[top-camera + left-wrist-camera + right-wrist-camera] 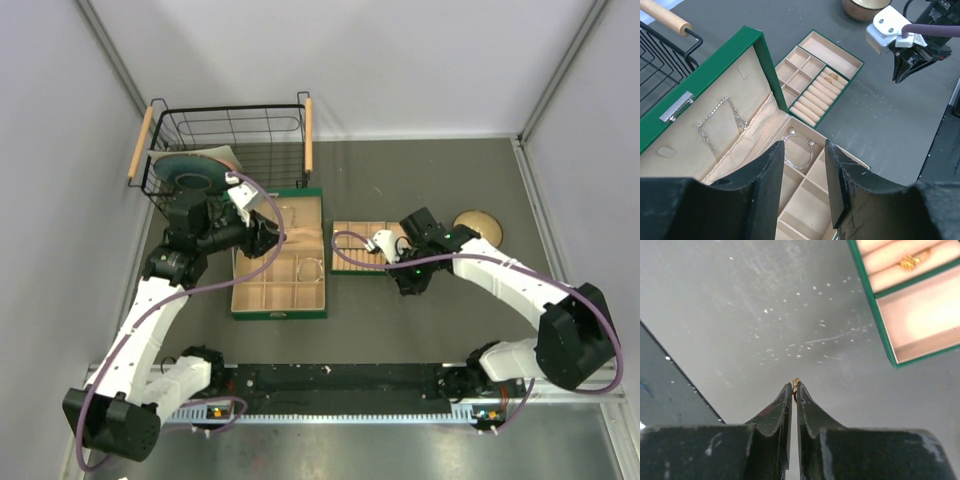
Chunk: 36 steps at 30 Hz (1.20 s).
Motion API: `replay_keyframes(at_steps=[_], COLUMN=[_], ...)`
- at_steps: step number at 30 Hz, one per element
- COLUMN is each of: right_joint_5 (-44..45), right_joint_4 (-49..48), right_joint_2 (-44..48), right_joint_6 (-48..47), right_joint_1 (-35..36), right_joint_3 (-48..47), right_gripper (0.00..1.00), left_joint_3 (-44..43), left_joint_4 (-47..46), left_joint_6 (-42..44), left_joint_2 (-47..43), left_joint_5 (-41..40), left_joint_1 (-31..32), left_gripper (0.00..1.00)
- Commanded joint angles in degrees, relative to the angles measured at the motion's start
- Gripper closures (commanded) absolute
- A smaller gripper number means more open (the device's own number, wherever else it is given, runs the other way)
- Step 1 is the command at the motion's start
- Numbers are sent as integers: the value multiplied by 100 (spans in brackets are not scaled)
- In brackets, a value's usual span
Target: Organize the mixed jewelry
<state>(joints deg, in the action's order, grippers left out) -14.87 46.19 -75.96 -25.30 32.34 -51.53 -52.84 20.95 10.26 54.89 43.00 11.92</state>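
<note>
Right fingers (782,410) pinched on tiny gold ring (796,382), left fingers (771,180) half parted above silver bracelet (799,150) in green box (720,62)

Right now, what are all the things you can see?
jewelry box: one, green with beige inside, lid open, left of centre
small tray: one, green and beige, right of the box
bracelet: one, silver, in a box compartment
chain: one, silver, inside the lid
gold rings: at least one, in the tray's rolls
gold piece: one, tiny, probably a ring, pinched in the right end effector
bowl: one, tan, right of the tray
wire basket: one, black with wooden handles, back left
left end effector: one, black, open above the box
right end effector: one, black, shut on the gold piece
</note>
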Motion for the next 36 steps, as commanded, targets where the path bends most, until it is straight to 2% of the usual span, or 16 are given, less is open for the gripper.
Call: replay_keyframes(at_steps=[1,9,17,21,24,31,36], right_joint_5=[-823,-1228,-1772,-2308,-2800,-3601,-3751], right_joint_4=[171,153,232,110,-434,-1920,-2606], right_joint_2=[-339,-270,-138,-349,-437,-507,-516], right_joint_6=[8,130,674,1105,1685,3318,3909], right_joint_1=[-61,-61,-61,-52,-52,-61,-52], right_joint_3=[-314,-718,-2395,-3597,-4109,-4542,-4366], right_gripper=[100,100,100,100,100,100,100], left_joint_3=[81,423,521,468,415,230,291], left_joint_4=[-363,-775,-1813,-2498,-3253,-5002,-6320], left_joint_6=[-6,-129,-929,-1709,-2420,-4030,-5102], left_joint_2=[-5,4,65,223,372,751,944], left_joint_5=[279,770,1245,1307,1307,1158,1123], left_joint_1=[-23,-15,108,275,442,688,864], left_gripper=[57,57,60,60,60,55,48])
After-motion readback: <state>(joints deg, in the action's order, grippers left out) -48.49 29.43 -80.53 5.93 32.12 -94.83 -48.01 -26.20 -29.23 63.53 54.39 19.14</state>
